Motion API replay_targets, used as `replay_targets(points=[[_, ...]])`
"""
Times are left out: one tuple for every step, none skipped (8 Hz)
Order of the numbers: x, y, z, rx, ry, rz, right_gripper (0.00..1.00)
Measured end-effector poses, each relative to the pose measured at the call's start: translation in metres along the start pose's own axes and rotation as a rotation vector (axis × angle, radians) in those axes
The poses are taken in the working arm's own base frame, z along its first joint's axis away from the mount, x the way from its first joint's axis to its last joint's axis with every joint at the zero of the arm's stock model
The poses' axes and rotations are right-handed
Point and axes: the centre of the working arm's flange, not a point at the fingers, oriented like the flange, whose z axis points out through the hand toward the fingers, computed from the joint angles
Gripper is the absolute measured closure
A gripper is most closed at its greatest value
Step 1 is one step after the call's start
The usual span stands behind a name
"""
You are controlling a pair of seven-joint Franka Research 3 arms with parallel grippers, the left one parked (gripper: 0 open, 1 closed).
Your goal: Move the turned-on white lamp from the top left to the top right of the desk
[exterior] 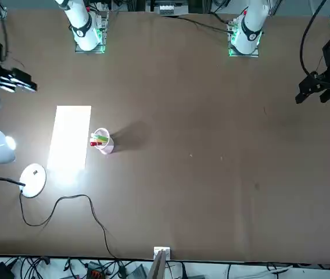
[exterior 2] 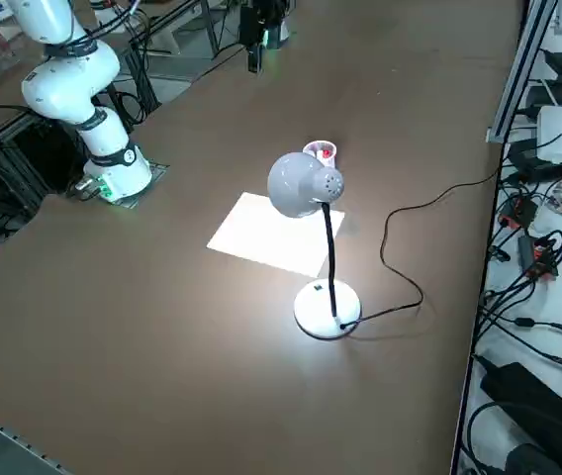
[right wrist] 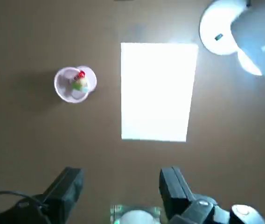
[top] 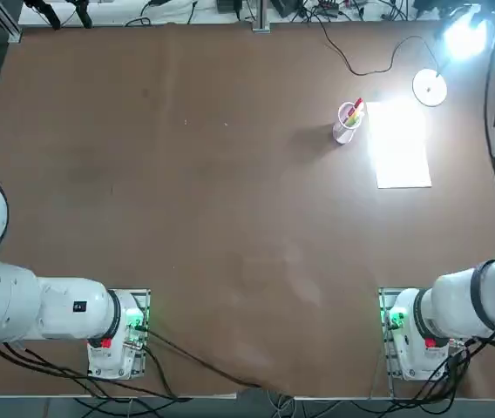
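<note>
I log the lit lamp (top: 430, 87) already at the desk's (top: 186, 200) top right corner, shining on the paper sheet (top: 399, 144) beside the pen cup (top: 347, 122), my right gripper (right wrist: 118, 186) released, hovering clear above.

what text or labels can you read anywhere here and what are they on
No text reads legibly in any view.
A small dark mark on the lamp base: too small to read.
A small black label on the parked left arm: too small to read.
The paper sheet is washed out by the lamp's light; nothing shows on it.
The right tool, raised over the desk, is open and shows no lettering.
</note>
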Motion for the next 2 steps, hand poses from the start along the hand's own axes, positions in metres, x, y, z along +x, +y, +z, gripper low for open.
replay_targets(points=[[0.0004,-0.0194,0.0086,-0.006,0.067,-0.033,0.0],[-0.0094,-0.0281,0.0096,-0.011,0.117,-0.052,0.0]])
